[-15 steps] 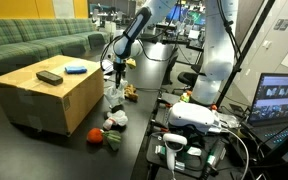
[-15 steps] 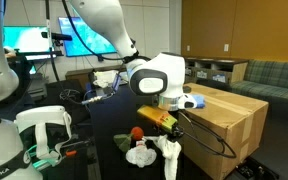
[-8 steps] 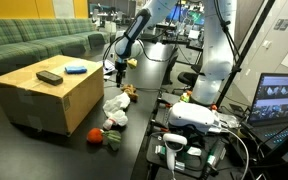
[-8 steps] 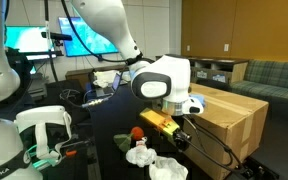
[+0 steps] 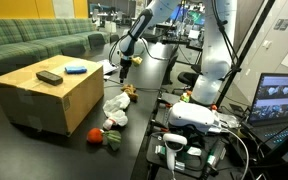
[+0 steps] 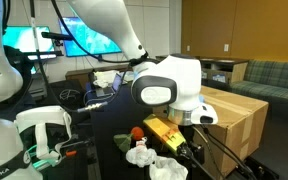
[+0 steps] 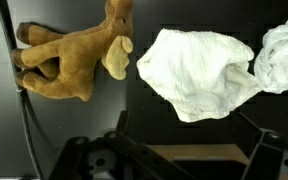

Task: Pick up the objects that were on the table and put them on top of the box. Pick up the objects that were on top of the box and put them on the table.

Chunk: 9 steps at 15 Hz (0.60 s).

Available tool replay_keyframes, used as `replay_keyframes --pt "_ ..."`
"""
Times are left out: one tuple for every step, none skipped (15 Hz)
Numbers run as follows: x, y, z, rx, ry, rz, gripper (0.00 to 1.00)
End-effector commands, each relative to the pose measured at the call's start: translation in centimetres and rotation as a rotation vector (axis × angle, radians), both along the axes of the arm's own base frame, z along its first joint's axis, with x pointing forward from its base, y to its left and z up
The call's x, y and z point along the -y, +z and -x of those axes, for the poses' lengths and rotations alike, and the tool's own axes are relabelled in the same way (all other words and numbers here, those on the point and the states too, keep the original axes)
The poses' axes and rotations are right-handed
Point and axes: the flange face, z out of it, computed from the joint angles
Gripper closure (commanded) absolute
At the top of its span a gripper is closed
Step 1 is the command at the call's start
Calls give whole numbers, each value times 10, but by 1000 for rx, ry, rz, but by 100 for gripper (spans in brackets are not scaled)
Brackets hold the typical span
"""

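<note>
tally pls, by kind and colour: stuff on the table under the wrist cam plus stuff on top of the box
white cloths, on table: 2
brown plush toy, on table: 1
black object, on box: 1
blue object, on box: 1
total: 5

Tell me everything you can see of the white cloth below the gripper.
The white cloth is soft, crumpled fabric, bunched in folds, lying loose on the dark table. The gripper hangs open above it, not touching. A brown plush toy lies beside one edge, a thin dark gap seemingly between them. A second crumpled white thing meets its opposite edge.
</note>
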Motion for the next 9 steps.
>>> replay_keyframes --pt "21 -12 4 41 -68 11 0" --pt "27 -19 5 48 -82 16 0" --pt "34 -27 6 53 -100 23 0" --pt "40 -35 8 59 -121 30 0" --pt "47 -44 9 61 -138 31 0" --pt "54 -53 11 64 -162 35 0" --pt "61 -62 13 72 -184 40 0" --pt "68 -69 14 70 -205 39 0" --pt "75 -77 16 69 -226 39 0"
